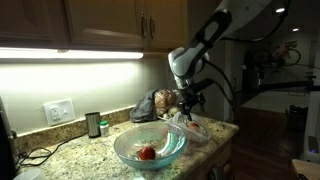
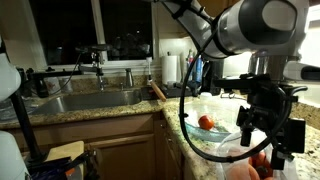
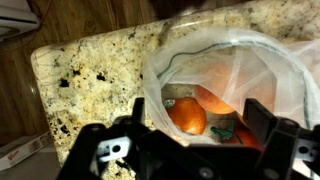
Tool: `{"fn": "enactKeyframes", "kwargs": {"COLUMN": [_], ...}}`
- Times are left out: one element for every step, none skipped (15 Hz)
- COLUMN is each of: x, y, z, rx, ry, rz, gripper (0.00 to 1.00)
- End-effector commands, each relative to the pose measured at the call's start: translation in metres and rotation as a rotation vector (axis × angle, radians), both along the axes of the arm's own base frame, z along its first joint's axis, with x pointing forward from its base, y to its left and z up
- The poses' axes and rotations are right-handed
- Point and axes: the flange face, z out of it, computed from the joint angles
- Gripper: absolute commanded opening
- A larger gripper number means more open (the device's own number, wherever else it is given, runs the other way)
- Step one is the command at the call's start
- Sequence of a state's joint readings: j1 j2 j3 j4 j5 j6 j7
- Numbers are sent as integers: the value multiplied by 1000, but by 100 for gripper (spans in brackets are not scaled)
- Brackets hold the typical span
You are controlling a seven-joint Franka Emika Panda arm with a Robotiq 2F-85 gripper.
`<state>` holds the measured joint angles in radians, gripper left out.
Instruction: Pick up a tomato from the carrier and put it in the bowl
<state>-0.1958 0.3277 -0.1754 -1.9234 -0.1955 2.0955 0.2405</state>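
Observation:
A clear plastic bag (image 3: 265,70), the carrier, lies open on the granite counter and holds several orange-red tomatoes (image 3: 187,116). In the wrist view my gripper (image 3: 200,128) is open, right above the bag's mouth, with one finger on each side of the tomatoes. It holds nothing. In an exterior view the gripper (image 1: 190,103) hangs over the bag (image 1: 196,128), beside the glass bowl (image 1: 128,143). One tomato (image 1: 147,153) lies in the bowl. The bowl (image 2: 222,107), its tomato (image 2: 206,122) and the gripper (image 2: 268,140) also show in an exterior view.
A dark jar (image 1: 93,124) and a wall outlet (image 1: 59,110) are at the back of the counter. A brown bag (image 1: 150,106) stands behind the bowl. A sink (image 2: 95,100) with a faucet lies past the counter. The counter edge (image 1: 215,150) is near the bag.

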Motion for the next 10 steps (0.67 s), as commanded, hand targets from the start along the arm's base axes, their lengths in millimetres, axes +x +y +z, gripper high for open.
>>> {"fn": "enactKeyframes", "kwargs": {"x": [8,10,12,13,15,16,17,19,20,21], "y": [-6,-7,-7,-7,-8,-7,-8,-8,-8,-8], "z": [-10,-13,-17,-20,-23,-26,-28,-31,-33,-34], "rx": [-3,0,5,9,12,12,12,12,14,13], "ry": [-24,-26,-23,-23,-21,-20,-20,-20,-22,-25], "rz": [-55,-65,-70,-74,-78,-83,-86,-92,-99,-104], "gripper": [100,100,100,100,100,100,100,100,100,100]}}
